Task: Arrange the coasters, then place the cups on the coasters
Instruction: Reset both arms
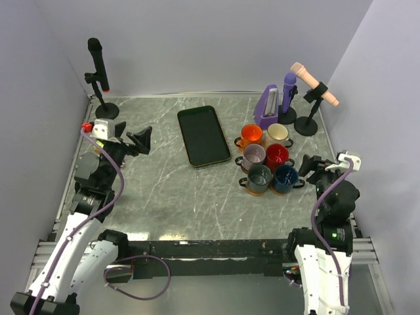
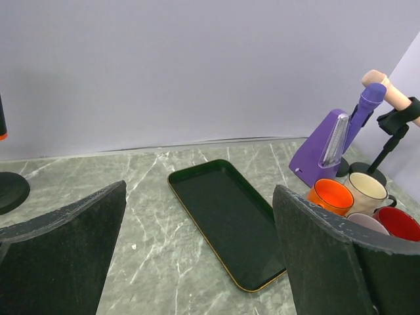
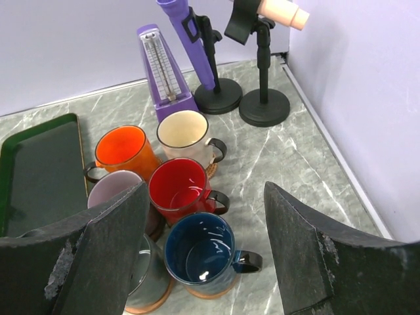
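On the right half of the grey-green marbled worktop (image 1: 197, 203), six small handled ceramic mugs stand close together in two columns of three. The orange mug (image 1: 251, 135) and the cream mug (image 1: 278, 134) are at the back. The mauve-grey mug (image 1: 254, 155) and the red mug (image 1: 277, 156) are in the middle. The dark grey-green mug (image 1: 260, 177) and the navy blue mug (image 1: 285, 177) are nearest to the arms. Thin round coasters lie under them: a light orange-tan woven coaster (image 3: 211, 294) shows below the navy blue mug, another below the dark grey-green mug, and a dark brown coaster (image 3: 156, 226) below the mauve-grey mug. Under the orange mug and the red mug I cannot tell. The right pincer (image 1: 310, 165) hovers just beside the navy blue mug, its jaws apart with nothing between them. The left pincer (image 1: 142, 140) is far at the left side, spread wide, also holding nothing. A black rectangular tray (image 1: 203, 136) lies between it and the mugs. Behind the mugs stands a purple metronome (image 1: 268, 108)
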Robot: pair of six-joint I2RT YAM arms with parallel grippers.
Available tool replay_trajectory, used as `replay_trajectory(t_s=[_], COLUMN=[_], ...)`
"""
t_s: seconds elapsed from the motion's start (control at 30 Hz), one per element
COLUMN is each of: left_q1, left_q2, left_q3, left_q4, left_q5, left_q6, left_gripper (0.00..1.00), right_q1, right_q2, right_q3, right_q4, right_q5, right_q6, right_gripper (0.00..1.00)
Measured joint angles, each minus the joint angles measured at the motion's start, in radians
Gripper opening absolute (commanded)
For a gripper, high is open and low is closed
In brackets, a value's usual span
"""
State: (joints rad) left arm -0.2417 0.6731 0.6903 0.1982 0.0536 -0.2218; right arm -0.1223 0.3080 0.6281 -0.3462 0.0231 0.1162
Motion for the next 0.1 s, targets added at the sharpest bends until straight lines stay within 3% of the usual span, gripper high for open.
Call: replay_trajectory(t_s=[0.1], left_q1=[0.000], left_q2=[-0.002], left_q3=[0.000], left_q4=[0.000], left_q5=[0.000], left_q6=[0.000], left_gripper=[0.97], right_q1=[0.000], right_q2=[0.000], right_q3=[0.000], right_q4=[0.005], right_q5=[0.000], right_q6=[-0.003], right_gripper=[0.77])
